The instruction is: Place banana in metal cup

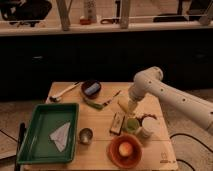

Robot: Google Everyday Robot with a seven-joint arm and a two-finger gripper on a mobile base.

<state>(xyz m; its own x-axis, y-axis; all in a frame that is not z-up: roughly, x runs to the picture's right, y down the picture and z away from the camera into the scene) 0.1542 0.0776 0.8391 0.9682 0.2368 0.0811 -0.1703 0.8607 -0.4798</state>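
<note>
**Operator:** Camera view. Where is the hand, and why there?

**Technician:** The hand (131,107) hangs at the end of the white arm (150,82), low over the far right part of the desk (95,120). It is just beside the banana (122,104), on the banana's right. Judgement: this position suits a grasp of the banana, which is the first step of the task. I cannot tell whether the hand is spread, pressed together or pinching the fruit.

**Operator:** And the target?

**Technician:** The metal cup (86,135) stands upright toward the near edge, just right of the green tray (40,122) and well apart from the banana. Its mouth faces up with nothing over it (a long fruit would probably enter end-first and lean on the rim).

**Operator:** What is hidden or uncertain?

**Technician:** I cannot tell whether the hand touches the banana, and the arm may cover the fruit's right end. The arm is cut off at the right edge. The light green cup (131,124) and the white cup (146,131) stand close on the near side of the hand. The item on the orange plate (114,156) cannot be identified.
</note>
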